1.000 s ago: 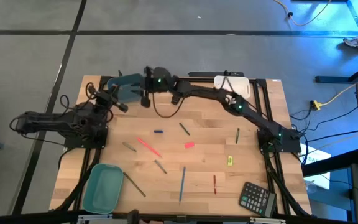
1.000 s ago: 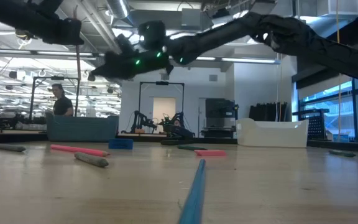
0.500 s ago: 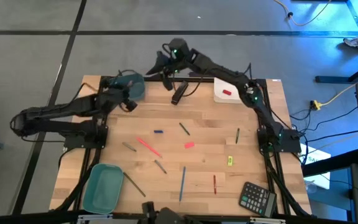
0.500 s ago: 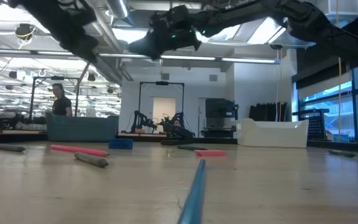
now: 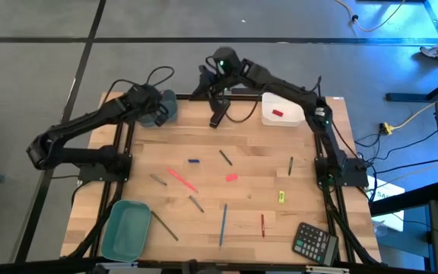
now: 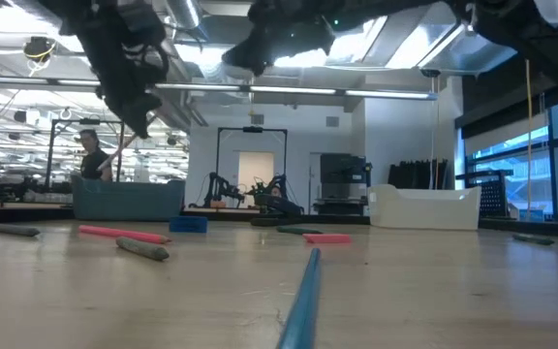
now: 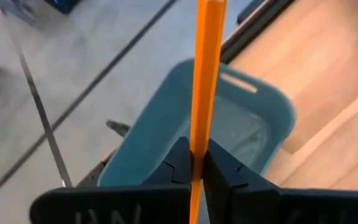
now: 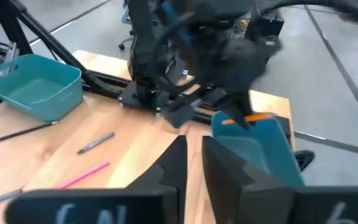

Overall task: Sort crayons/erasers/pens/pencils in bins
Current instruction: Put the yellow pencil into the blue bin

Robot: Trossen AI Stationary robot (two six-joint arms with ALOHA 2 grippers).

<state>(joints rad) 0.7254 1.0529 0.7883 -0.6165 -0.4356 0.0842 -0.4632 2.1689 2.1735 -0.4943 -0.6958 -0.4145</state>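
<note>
My left gripper (image 5: 157, 114) is shut on an orange pencil (image 7: 205, 68) above the blue-grey bin (image 7: 241, 130), which stands at the table's far left (image 5: 167, 102). The right wrist view shows the pencil (image 8: 248, 117) about level at the bin's top. My right gripper (image 5: 217, 116) is raised near the far edge, beside the white bin (image 5: 284, 106). It is empty, with a narrow gap between its fingers (image 8: 194, 155). A red eraser (image 5: 277, 113) lies in the white bin. A pink-red pencil (image 5: 181, 180), a blue pencil (image 5: 223, 224) and a pink eraser (image 5: 232, 177) lie flat on the table. My left gripper pinches the orange pencil's shaft (image 7: 197, 144) between its two fingers. The pencil runs crosswise to the fingers, sticking out on either side. It is lifted clear of the table, over the blue-grey bin. I cannot tell whether it touches the bin.
Several dark pens (image 5: 226, 157) (image 5: 290, 165) (image 5: 157, 180) and a thin red one (image 5: 262, 224) lie on the table. A teal bin (image 5: 124, 228) stands near left and a black calculator (image 5: 314, 242) near right. A small yellow item (image 5: 281, 196) lies at right.
My right gripper has drawn back from the blue-grey bin, toward the table's right along the far edge. My left gripper has come down and gone toward the far edge, over the blue-grey bin.
</note>
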